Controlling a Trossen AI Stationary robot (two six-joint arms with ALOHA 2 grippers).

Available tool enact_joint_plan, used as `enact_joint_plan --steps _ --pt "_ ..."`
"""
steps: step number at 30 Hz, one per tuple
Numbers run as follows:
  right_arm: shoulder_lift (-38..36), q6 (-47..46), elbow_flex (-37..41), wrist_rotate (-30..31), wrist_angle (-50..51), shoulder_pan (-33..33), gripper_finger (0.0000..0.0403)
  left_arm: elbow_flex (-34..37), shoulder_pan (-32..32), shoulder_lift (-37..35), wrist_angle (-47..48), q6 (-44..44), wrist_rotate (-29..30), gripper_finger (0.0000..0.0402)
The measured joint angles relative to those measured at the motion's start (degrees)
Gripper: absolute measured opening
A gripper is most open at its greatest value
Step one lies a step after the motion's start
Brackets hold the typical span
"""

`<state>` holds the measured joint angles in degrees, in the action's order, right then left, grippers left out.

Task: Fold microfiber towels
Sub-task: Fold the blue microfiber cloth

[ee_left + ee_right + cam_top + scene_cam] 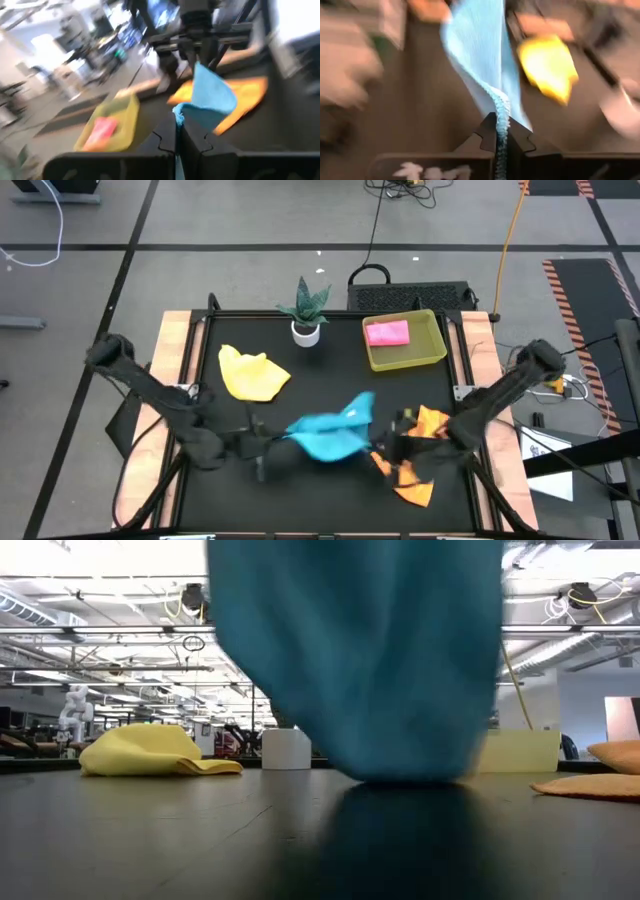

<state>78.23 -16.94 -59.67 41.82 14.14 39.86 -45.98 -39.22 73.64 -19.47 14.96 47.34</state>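
I have the left gripper (176, 134) pinched tight on one edge of the light blue towel (330, 435), and the right gripper (501, 134) is clamped on the opposite edge, so the cloth hangs lifted between the two arms near the front middle of the table.

Just beyond the right gripper, partly under that arm, the orange towel (412, 465) lies crumpled. Off past the left gripper, toward the back, the yellow towel (252, 374) sits in a loose heap. Farther back, the pink towel (388, 333) rests folded inside the yellow-green tray (432, 352). By my reading one towel is done, the blue one is in hand, and two wait untouched.

The high view alone gives me the whole layout. The low view shows the blue cloth's lowest part reaching down to the tabletop, which the overhead cannot tell me. Each wrist view shows the hem caught between its own fingers.
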Motion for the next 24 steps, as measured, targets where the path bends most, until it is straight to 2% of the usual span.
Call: enact_joint_plan --steps 5,8,11,16,20,24 --pt "-7.6 18.2 -0.7 -7.1 -24.1 6.6 0.0001 -0.1 -6.3 -9.4 -4.0 -0.3 -6.2 0.0007" --pt "-10.0 25.4 -0.7 -7.9 -31.2 8.4 0.0001 -0.1 -8.7 -13.4 -5.5 1.0 -8.6 0.0009" --pt "-11.6 26.7 -0.6 -4.4 -30.0 7.6 0.0001 -0.1 -9.0 -15.7 -4.9 3.3 -6.8 0.0004" --pt "-12.6 24.2 -0.6 4.5 -19.8 2.4 0.0001 -0.1 -5.5 -16.4 1.1 3.4 1.8 0.0007" --pt "-12.5 23.4 -0.6 6.9 -13.1 -4.5 0.0000 -0.1 0.3 -16.2 7.0 3.1 8.1 0.0005" --pt "-12.5 25.2 -0.5 7.6 -10.6 -12.3 0.0000 -0.1 8.0 -16.4 6.5 8.1 9.6 0.0005"
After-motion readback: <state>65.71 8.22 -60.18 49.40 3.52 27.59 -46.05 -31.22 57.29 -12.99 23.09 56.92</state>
